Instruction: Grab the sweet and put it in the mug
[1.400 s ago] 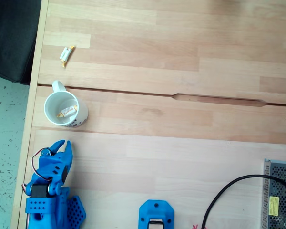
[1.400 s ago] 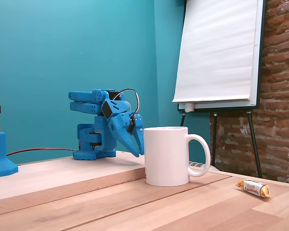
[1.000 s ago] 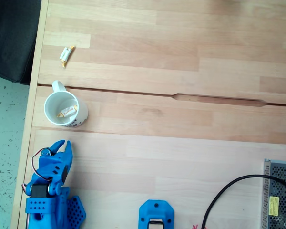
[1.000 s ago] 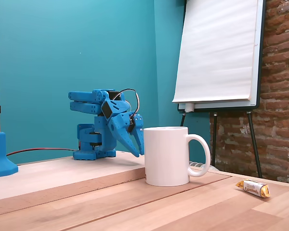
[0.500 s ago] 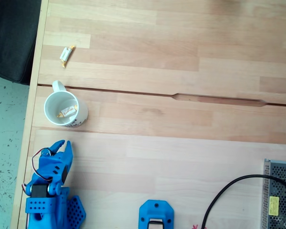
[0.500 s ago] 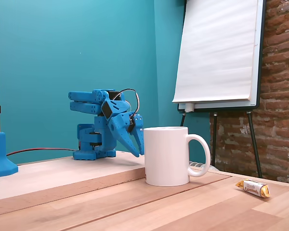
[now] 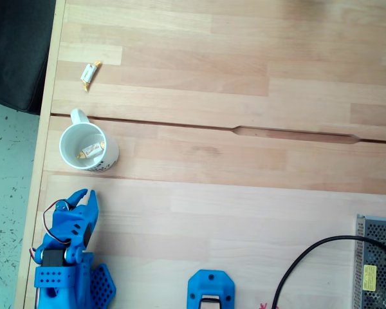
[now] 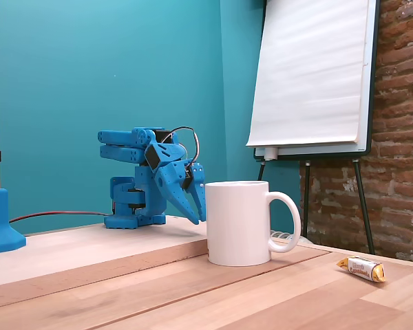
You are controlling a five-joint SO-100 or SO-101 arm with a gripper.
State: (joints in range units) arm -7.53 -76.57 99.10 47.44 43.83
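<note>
The white mug (image 7: 109, 158) stands near the table's left edge in a fixed view from above, handle pointing away from the arm. One sweet (image 7: 91, 150) lies inside it. A second sweet (image 7: 89, 72) lies on the bare wood beyond the mug; it also lies right of the mug (image 8: 237, 223) in the low fixed view, as the sweet (image 8: 361, 269). My blue gripper (image 7: 89, 193) is folded back by the arm's base, shut and holding nothing, a short way from the mug. In the low fixed view the gripper (image 8: 196, 214) points down behind the mug.
A blue block (image 7: 210, 291) sits at the table's near edge, with a black cable (image 7: 302, 264) and a metal grille box (image 7: 376, 264) to its right. The table's left edge (image 7: 48, 116) runs close to the mug. A flip chart (image 8: 310, 75) stands beyond the table.
</note>
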